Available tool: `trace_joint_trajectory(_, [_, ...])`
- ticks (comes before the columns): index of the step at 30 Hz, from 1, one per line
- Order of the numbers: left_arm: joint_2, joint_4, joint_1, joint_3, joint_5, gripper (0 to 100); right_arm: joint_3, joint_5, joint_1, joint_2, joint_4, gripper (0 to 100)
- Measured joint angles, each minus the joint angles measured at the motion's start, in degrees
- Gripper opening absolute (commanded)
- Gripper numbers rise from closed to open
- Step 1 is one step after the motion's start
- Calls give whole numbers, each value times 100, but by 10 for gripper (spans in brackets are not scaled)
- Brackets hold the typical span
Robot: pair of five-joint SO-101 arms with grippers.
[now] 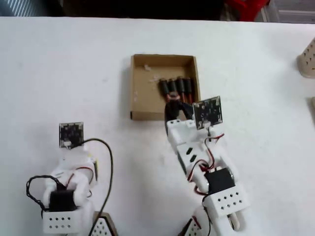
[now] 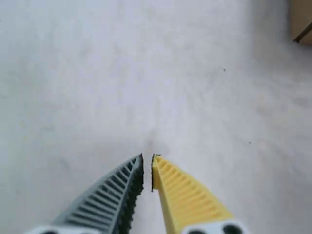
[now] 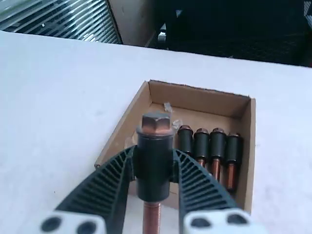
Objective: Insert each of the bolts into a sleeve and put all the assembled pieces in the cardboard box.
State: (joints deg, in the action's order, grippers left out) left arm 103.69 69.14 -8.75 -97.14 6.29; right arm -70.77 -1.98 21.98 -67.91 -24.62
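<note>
An open cardboard box sits mid-table with several assembled bolt-and-sleeve pieces lying side by side in its right half. My right gripper is over the box's near edge, shut on another assembled piece: a copper bolt in a black sleeve, hex head pointing toward the box. My left gripper hangs over bare white table, well left of the box, shut with nothing between its grey and yellow fingers. A corner of the box shows in the left wrist view.
The white table spreads wide around the box. A pale perforated object stands at the right edge. Dark room clutter lies beyond the table's far edge.
</note>
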Motion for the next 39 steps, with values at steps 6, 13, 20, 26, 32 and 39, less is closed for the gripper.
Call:
trace_joint_trajectory(6, [0,396,0,0,0,68,1442,53,9,1363,-862,17])
trace_joint_trajectory(13, [0,413,0,0,0,68,3429,88,-26,3420,-1978,17])
trace_joint_trajectory(20, [0,413,0,0,0,68,5688,360,-360,5521,-3103,17])
trace_joint_trajectory(26, [0,413,0,0,0,68,7701,695,-624,7367,-4114,18])
trace_joint_trajectory(32, [0,413,0,0,0,68,9468,738,-791,9108,-4325,18])
trace_joint_trajectory(39, [0,413,0,0,0,68,10919,1459,-782,11007,-4589,18])
